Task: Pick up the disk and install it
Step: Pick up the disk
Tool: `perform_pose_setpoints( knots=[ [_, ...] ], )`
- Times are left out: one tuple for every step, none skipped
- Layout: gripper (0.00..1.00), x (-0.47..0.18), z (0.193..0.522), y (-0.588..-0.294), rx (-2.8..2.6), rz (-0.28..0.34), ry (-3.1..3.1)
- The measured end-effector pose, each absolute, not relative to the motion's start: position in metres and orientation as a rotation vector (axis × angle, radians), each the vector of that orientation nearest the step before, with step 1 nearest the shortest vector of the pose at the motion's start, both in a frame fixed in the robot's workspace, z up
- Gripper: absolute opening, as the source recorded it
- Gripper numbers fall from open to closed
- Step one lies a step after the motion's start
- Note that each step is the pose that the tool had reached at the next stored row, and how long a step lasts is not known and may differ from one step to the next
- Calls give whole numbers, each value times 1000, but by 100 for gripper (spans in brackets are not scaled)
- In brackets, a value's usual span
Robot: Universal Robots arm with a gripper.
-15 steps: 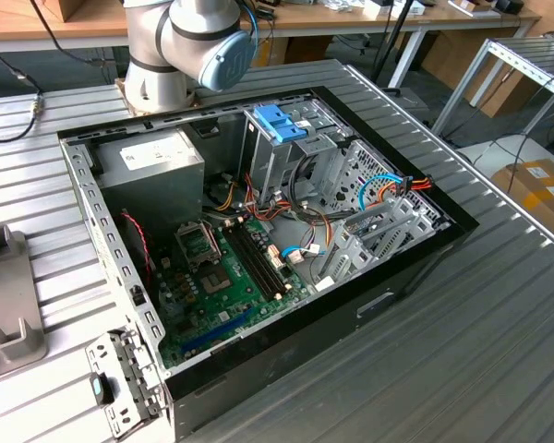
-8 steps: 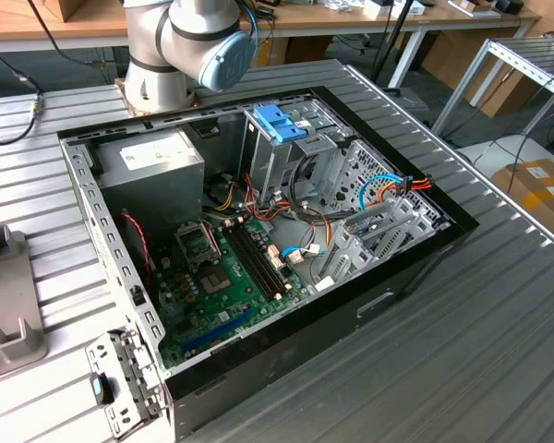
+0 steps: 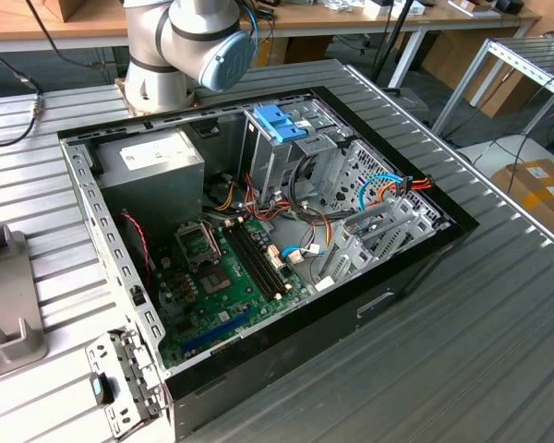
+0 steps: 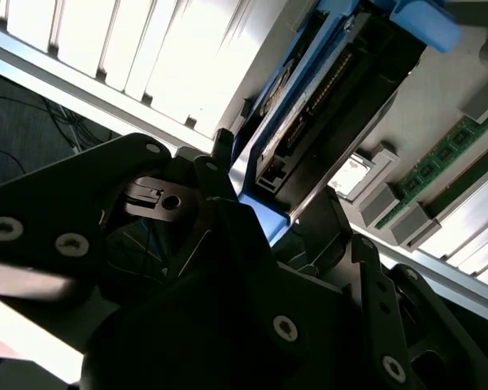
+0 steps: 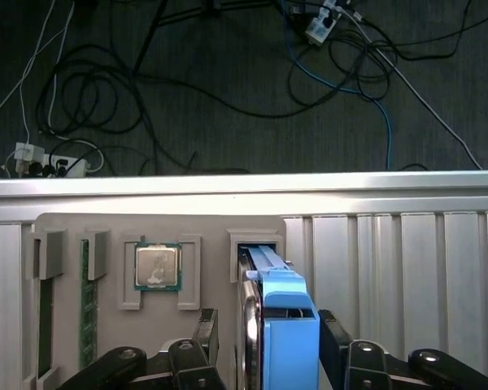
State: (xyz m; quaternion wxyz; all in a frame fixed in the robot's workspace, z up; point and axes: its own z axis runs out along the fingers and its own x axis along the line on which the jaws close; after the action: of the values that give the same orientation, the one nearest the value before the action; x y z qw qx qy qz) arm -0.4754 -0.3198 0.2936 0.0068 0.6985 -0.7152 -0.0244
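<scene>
Gripper (image 5: 268, 321) fingers spread, straddling disk (image 5: 289, 325); gap seen at one side. Disk stood on edge in slot of grey holder (image 5: 211, 231), beside chip (image 5: 157, 266). In exterior view, arm (image 3: 189, 41) seen bent at far end of computer case (image 3: 258, 240).

An open black desktop computer case (image 3: 397, 295) lies on the ribbed grey metal worktop (image 3: 499, 369), its green motherboard (image 3: 212, 295) exposed. A blue plastic latch (image 3: 279, 123) tops its tall metal drive cage (image 3: 275, 171). The silver-and-blue robot arm's base (image 3: 180, 46) stands just beyond the case.
</scene>
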Motion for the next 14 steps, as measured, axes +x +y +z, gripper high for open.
perform_pose_setpoints(
  knots=[
    [60,-475,294,-320,2185,-76,-2237],
    [60,-475,294,-320,2185,-76,-2237],
    [60,-475,293,-320,2185,-76,-2237],
    [60,-475,293,-320,2185,-76,-2237],
    [60,-475,293,-320,2185,-76,-2237],
    [60,-475,293,-320,2185,-76,-2237],
    [58,-475,293,-320,2185,-76,-2237],
    [52,-475,293,-320,2185,-76,-2237],
    [45,-475,293,-320,2185,-76,-2237],
    [45,-475,293,-320,2185,-76,-2237],
    [45,-475,293,-320,2185,-76,-2237],
    [40,-475,293,-320,2185,-76,-2237],
    [37,-475,293,-320,2185,-76,-2237],
    [37,-475,293,-320,2185,-76,-2237]
  ],
)
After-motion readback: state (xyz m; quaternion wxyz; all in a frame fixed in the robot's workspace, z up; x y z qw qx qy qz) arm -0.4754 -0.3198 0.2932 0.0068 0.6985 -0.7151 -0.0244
